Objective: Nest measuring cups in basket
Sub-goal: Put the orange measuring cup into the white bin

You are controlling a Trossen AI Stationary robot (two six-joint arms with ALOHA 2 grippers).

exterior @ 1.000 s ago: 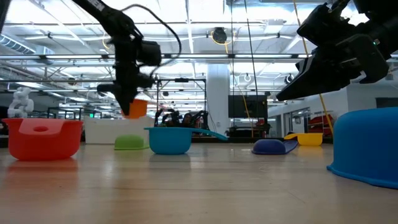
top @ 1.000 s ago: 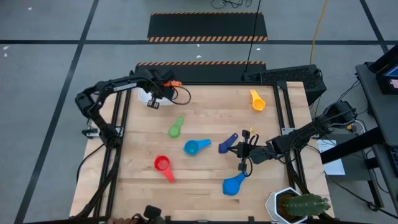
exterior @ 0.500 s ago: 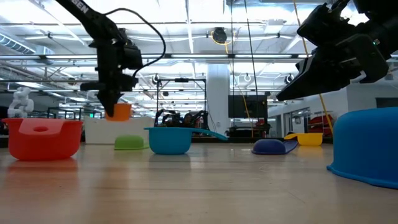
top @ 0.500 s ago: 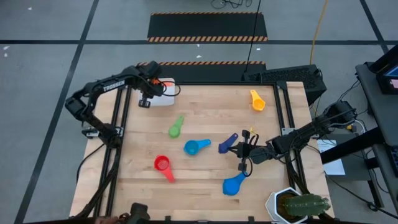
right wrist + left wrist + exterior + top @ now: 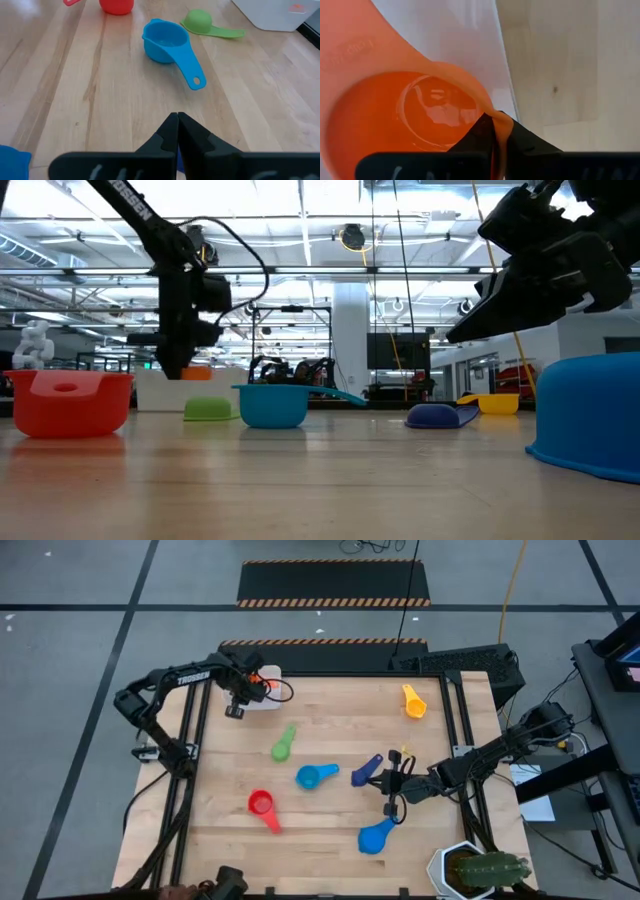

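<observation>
My left gripper [image 5: 240,692] points down over the white basket [image 5: 270,698] at the table's far left corner, shut on the orange measuring cup [image 5: 410,115]. In the low view the cup [image 5: 197,373] hangs at the basket's rim height. Green [image 5: 283,744], light blue [image 5: 316,776], navy [image 5: 366,770], red [image 5: 262,806], blue [image 5: 376,836] and yellow [image 5: 412,700] cups lie on the wood. My right gripper [image 5: 395,783] hovers shut beside the navy cup, touching nothing. My left gripper pinches the orange cup's rim wall [image 5: 496,125], one finger inside the bowl and one outside. The fingers come from above, pointing down. The cup hangs lifted with its opening up, over the basket's white floor [image 5: 465,40].
A white hexagonal pot with a cactus [image 5: 470,870] stands at the near right corner. Bare wood lies between the basket and the yellow cup. In the right wrist view the light blue cup [image 5: 167,40] lies ahead of the shut fingers.
My left gripper has carried the orange cup toward the table's left edge and down, from well above the basket to its rim height. It has kept its hold on the cup.
</observation>
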